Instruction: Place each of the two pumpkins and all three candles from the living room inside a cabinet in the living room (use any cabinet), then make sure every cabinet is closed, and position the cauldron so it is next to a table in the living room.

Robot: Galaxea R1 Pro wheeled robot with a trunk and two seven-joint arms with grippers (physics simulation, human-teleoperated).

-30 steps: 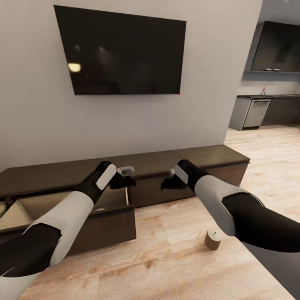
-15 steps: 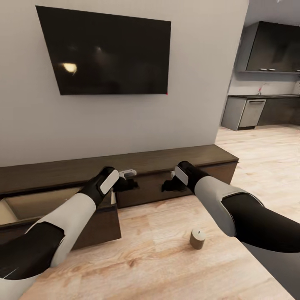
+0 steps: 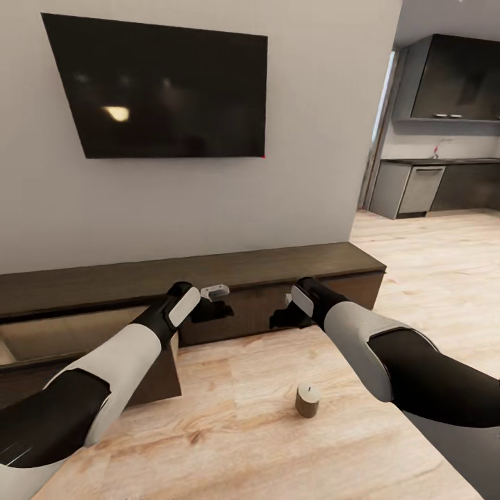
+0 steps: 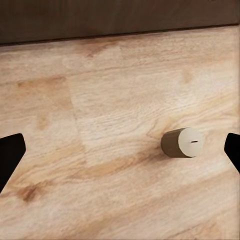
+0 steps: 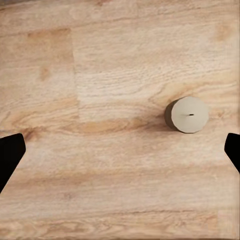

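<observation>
**Candle on the floor, drawer waiting**

Head view: the candle (image 3: 307, 400) stands on the floor at 5 o'clock; the cabinet (image 3: 278, 267) drawer gapes at 9.

Wrist views: your left pincer (image 4: 120, 150) and right pincer (image 5: 120, 150) spread wide, empty. Next, descend onto it.

Candle (image 3: 307, 401) was tan with a paler top; cabinet (image 3: 278, 267) dark brown; floor (image 3: 243, 430) light grained wood; TV (image 3: 160, 90) black; wall (image 3: 312, 173) grey.
</observation>
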